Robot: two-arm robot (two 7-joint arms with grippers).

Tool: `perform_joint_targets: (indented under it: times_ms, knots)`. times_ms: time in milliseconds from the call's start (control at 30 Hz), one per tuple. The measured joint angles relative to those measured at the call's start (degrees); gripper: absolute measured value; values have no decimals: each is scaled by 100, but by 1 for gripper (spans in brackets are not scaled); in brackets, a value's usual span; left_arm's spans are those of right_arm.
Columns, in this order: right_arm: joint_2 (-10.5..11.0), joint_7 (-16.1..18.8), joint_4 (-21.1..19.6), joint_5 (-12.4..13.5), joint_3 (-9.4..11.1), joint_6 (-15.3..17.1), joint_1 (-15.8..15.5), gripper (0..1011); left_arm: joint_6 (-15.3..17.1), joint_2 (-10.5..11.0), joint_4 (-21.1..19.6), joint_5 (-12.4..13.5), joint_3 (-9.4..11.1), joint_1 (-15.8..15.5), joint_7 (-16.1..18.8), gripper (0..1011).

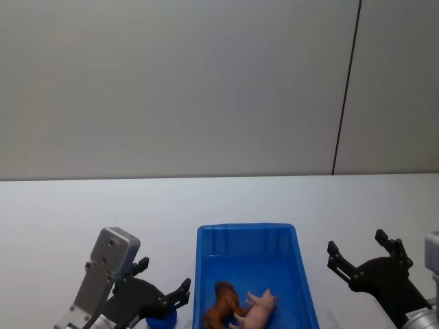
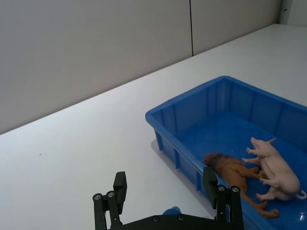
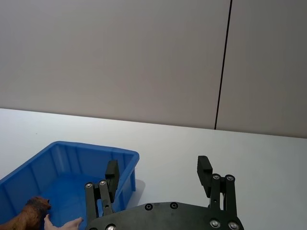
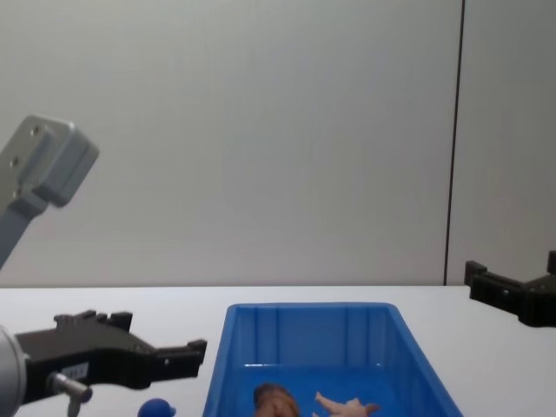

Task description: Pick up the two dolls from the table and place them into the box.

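The box [image 1: 302, 274] runs off the near edge of the head view, so its near wall is out of sight, and the pink doll [image 1: 257, 312] and brown doll [image 1: 223, 305] inside it are clipped there too. From the chest the picture's bottom edge cuts off most of both. The dark blue doll [image 1: 161, 320] on the desk [image 1: 82, 205] is largely covered by the left gripper [image 1: 164, 286], leaving a sliver. The right gripper [image 4: 512, 291] is cut by the right edge of the chest view.
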Motion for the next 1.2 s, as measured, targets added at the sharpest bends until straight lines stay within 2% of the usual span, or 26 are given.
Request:
perform_joint_targets:
  times_ms: [700, 933, 1200]
  knots:
    - [0, -2, 0, -1, 0, 1, 0, 1001, -5, 45, 327, -137, -14, 91, -475, 996]
    - [0, -2, 0, -1, 0, 1, 0, 1001, -22, 6, 458, -124, 9, 75, -648, 873]
    - [0, -2, 1, -1, 0, 1, 0, 1001, -68, -39, 569, -62, 32, 47, -747, 617]
